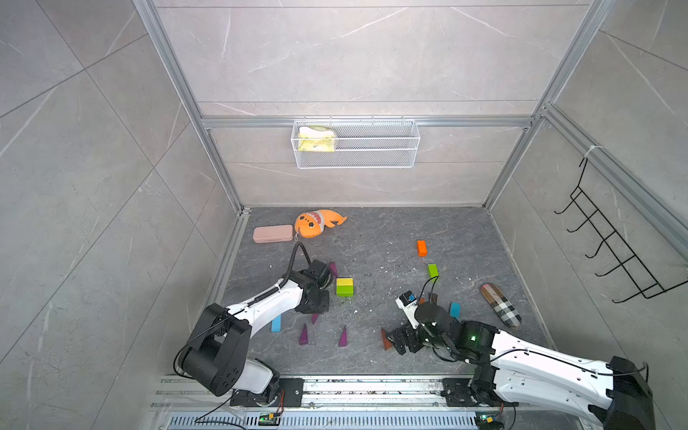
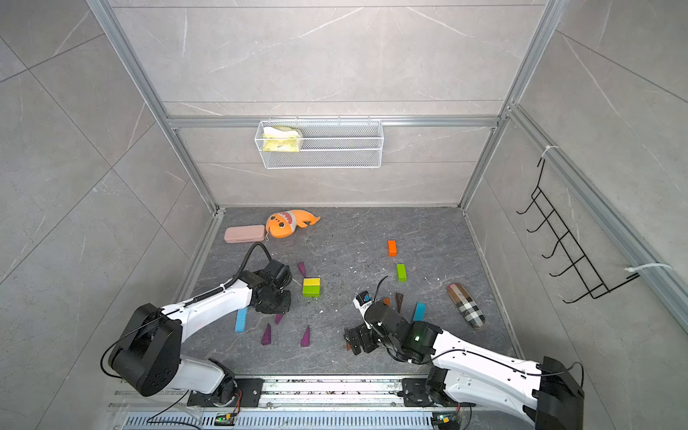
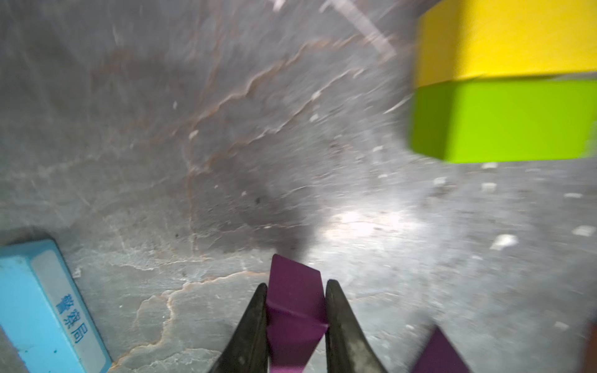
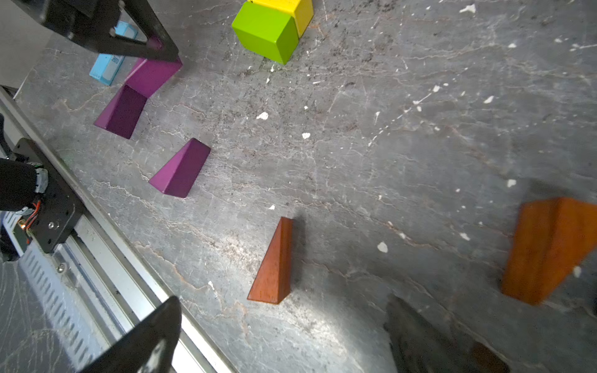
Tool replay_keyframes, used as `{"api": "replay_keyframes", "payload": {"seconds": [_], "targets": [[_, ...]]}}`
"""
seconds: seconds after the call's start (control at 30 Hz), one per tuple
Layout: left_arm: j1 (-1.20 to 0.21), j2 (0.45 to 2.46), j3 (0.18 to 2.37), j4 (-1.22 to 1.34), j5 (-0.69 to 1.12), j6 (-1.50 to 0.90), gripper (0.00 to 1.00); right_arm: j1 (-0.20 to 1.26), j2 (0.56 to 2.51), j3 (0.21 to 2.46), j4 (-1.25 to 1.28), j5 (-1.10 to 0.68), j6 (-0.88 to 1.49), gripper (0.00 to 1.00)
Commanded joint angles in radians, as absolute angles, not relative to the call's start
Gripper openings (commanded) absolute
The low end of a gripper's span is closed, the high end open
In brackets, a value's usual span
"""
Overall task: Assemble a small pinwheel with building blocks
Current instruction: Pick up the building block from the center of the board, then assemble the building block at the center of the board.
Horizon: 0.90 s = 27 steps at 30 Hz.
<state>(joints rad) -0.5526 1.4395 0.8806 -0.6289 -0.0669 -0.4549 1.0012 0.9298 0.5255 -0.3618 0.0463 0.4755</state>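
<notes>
One glossy purple pointed wedge (image 3: 295,310) sits pinched in the left hand (image 3: 296,284); right hand (image 4: 281,302) spread wide.

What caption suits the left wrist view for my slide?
Left gripper shut on a purple wedge, yellow brick and green brick nearby.

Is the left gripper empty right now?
No, the left wrist view shows the left gripper shut on a purple wedge, pinched between its two fingers.

Grey tiled walls (image 1: 353,56), slate floor (image 1: 376,231)
</notes>
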Motion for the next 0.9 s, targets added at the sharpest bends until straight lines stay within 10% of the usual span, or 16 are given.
{"api": "replay_keyframes", "payload": {"seconds": [0.0,0.87], "targets": [[-0.557,1.422,1.010,-0.622,-0.024,-0.370,0.17,1.001,0.935,0.563,-0.398,0.096,0.467,1.00],[-0.648,2.152,1.910,-0.744,0.017,-0.121,0.16,0.630,0.851,0.592,-0.400,-0.227,0.301,1.00]]}}
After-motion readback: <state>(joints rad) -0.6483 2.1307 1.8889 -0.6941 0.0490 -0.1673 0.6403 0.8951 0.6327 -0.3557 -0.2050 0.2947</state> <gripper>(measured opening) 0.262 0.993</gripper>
